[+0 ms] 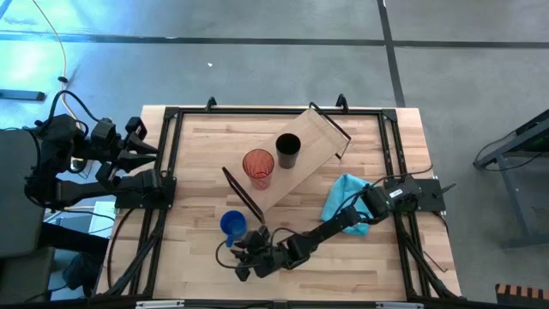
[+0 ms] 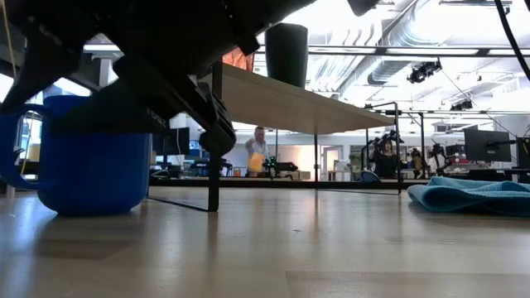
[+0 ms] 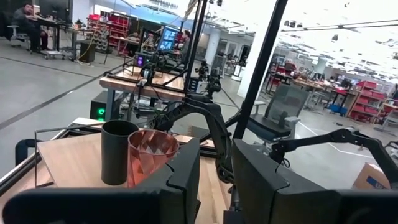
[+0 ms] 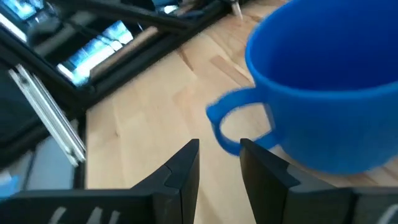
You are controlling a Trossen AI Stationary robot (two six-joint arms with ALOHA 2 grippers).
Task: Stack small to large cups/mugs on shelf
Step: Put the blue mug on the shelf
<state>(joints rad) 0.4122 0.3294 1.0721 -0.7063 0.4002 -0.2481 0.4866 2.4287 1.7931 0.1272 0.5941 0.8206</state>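
Observation:
The blue mug (image 1: 232, 225) stands on its base on the table near the near edge, just off the shelf's near end, its handle (image 4: 236, 127) turned toward my right gripper (image 4: 219, 149). That gripper is low over the table with a narrow gap between its fingers, the tips just short of the handle. The shelf (image 1: 296, 163) lies slantwise in mid-table; the orange-red tumbler (image 1: 258, 167) and the black cup (image 1: 288, 150) stand upright on it, apart. My left gripper (image 1: 146, 146) waits at the table's left edge, slightly open, facing both cups (image 3: 117, 152).
A light blue cloth (image 1: 346, 197) lies crumpled on the table to the right of the shelf, under my right arm. Black rails (image 1: 171, 154) frame the tabletop. The low view has the shelf board (image 2: 315, 103) raised on thin black brackets above the table.

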